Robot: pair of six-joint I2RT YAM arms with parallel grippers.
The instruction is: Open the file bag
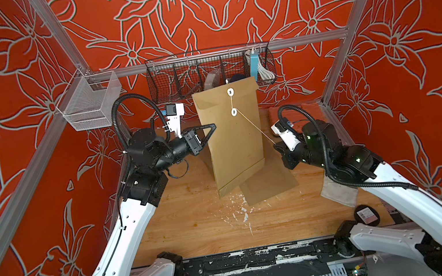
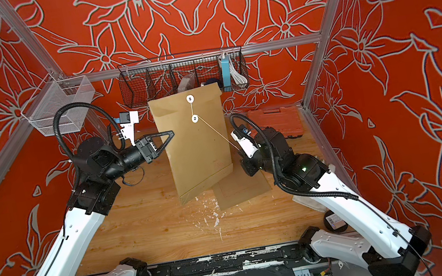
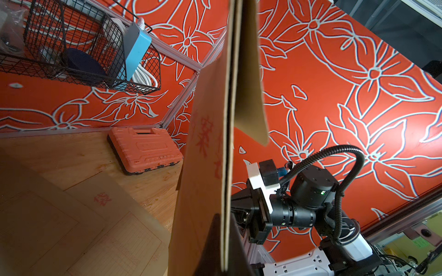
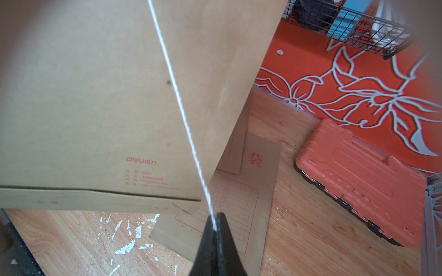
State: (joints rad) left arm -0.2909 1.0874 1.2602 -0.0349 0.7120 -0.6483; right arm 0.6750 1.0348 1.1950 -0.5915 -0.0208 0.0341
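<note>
R jaws pinched shut on the white string (image 4: 181, 114), taut from the lower button (image 1: 234, 111) of the kraft file bag (image 1: 233, 148), L jaws clamped on its side edge, bag upright over mid bench (image 1: 198, 227), w/ a 2nd file bag (image 1: 273, 186) flat beneath.

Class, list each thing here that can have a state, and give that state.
file bag: held upright, flap folded over
string: taut, led off the lower button
left gripper: shut on file bag edge
right gripper: shut on string
second file bag: lying flat
toolbox: closed
</note>
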